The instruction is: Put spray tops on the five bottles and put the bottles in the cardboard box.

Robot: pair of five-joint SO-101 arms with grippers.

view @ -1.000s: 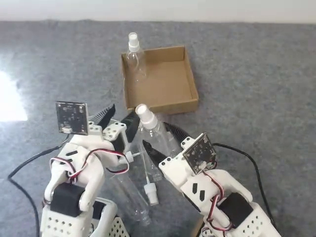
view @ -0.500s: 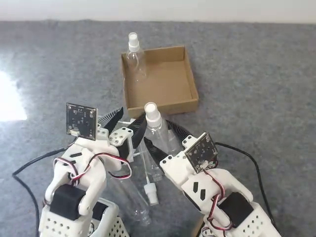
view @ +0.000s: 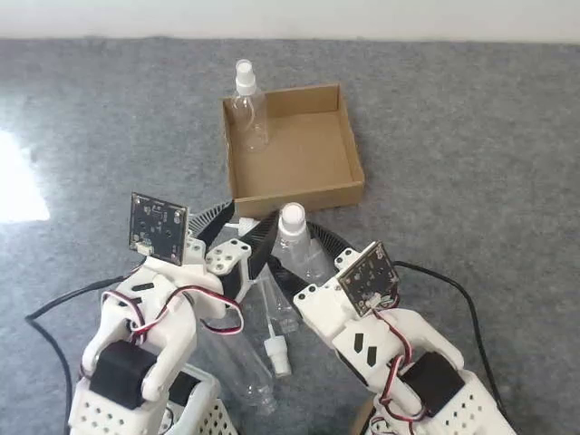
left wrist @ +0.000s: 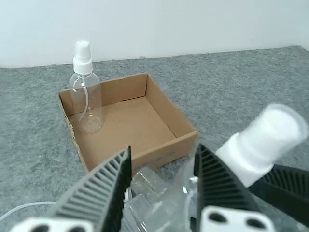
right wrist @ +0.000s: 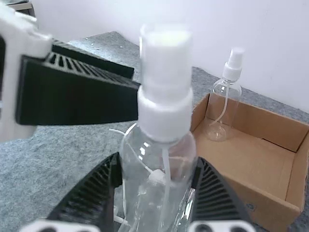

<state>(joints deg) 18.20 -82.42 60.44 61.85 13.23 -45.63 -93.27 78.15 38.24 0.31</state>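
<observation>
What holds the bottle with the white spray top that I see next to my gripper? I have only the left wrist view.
Observer: The right gripper holds it. Its fingers press on both sides of the clear body of the capped bottle, which stands upright.
Operator: Is any loose spray top lying on the table?
Observer: Yes. The high view shows one loose spray top on the table, between the two arm bases.
Operator: And are there bottles near it?
Observer: One clear bottle lies on its side next to that top. I cannot tell whether it has a top.
</observation>
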